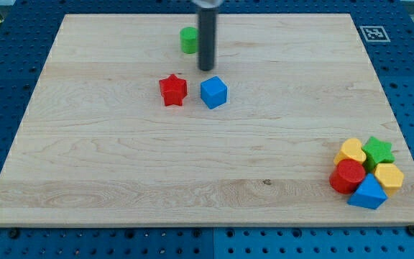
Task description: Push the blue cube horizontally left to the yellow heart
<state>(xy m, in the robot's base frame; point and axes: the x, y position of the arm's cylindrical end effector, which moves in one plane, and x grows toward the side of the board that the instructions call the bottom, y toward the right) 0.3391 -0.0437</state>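
Observation:
The blue cube [213, 93] sits on the wooden board [121, 158], upper middle, with a red star [172, 90] just to its left. My tip [206, 69] is at the end of the dark rod, just above the blue cube toward the view's top, apart from it. A yellow heart-like block [351, 151] lies in the cluster at the view's bottom right, far from the cube.
A green cylinder [188, 39] stands left of the rod near the top. The bottom-right cluster also holds a green star [378, 151], a red cylinder [347, 176], a yellow block [389, 176] and a blue block [367, 194]. A marker tag [371, 33] sits off the board's top right.

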